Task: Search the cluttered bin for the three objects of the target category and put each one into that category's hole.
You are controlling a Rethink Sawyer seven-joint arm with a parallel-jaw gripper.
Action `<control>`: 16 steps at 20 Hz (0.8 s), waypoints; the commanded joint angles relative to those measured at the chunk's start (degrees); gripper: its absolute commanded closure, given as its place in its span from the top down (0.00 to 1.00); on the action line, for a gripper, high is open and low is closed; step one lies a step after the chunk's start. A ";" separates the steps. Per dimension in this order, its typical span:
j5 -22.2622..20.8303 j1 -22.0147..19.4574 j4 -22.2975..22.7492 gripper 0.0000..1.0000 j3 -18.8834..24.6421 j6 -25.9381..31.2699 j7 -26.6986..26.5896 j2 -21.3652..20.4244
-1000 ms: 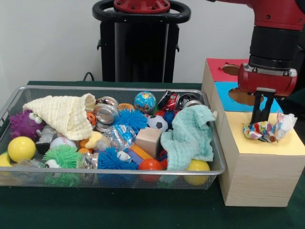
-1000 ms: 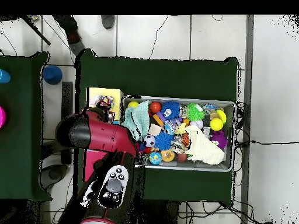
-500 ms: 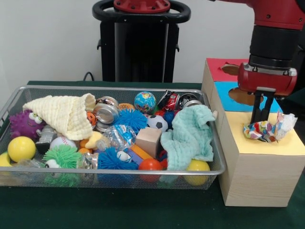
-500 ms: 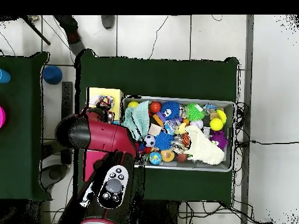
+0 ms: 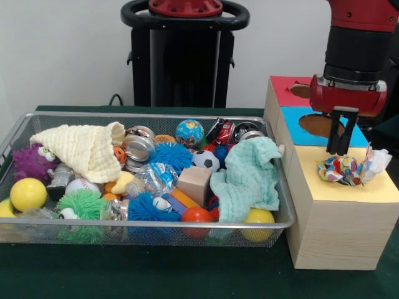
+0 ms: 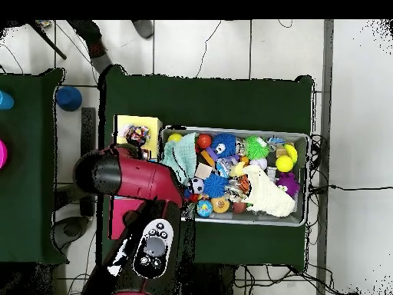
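Hanging just above the yellow panel (image 5: 349, 190) of the wooden box (image 5: 330, 230), the claw (image 5: 340, 146) holds nothing; its dark fingers (image 5: 335, 134) stand close together and clear of the crumpled paper wad (image 5: 348, 169) below them, so I read it as released, though how wide the gap between the fingers is cannot be made out. The wad sits on the yellow panel, seemingly lodged at that panel's hole rather than dropped through, with a white scrap sticking up at its right. If crumpled paper is the target category, this looks like one piece delivered, or nearly so, since it may need a push to go fully in. The blue panel (image 5: 293, 118) and red panel (image 5: 283, 90) further back show their holes with nothing on them. The mesh bin (image 5: 156, 227) on the bench (image 5: 187, 274) is full: spiky balls, a yellow ball (image 5: 28, 194), a globe ball (image 5: 189, 133), a wooden block (image 5: 194, 184), cans, a cream cloth (image 5: 81, 149) and a mint cloth (image 5: 248, 177), both of which could hide more items. No second paper wad is plainly visible in the bin from either view. In the overhead view the arm (image 6: 130, 178) covers part of the box, with the wad (image 6: 138, 136) showing beside it. By my judgement, two of the three targets remain to be found.
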 commanded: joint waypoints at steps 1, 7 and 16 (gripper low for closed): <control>-5.74 -2.15 6.80 0.00 6.28 16.68 1.02 -0.87; -7.10 -3.27 7.23 0.00 7.64 17.69 1.10 -1.39; -7.87 -1.03 0.43 0.00 4.22 9.68 8.66 0.01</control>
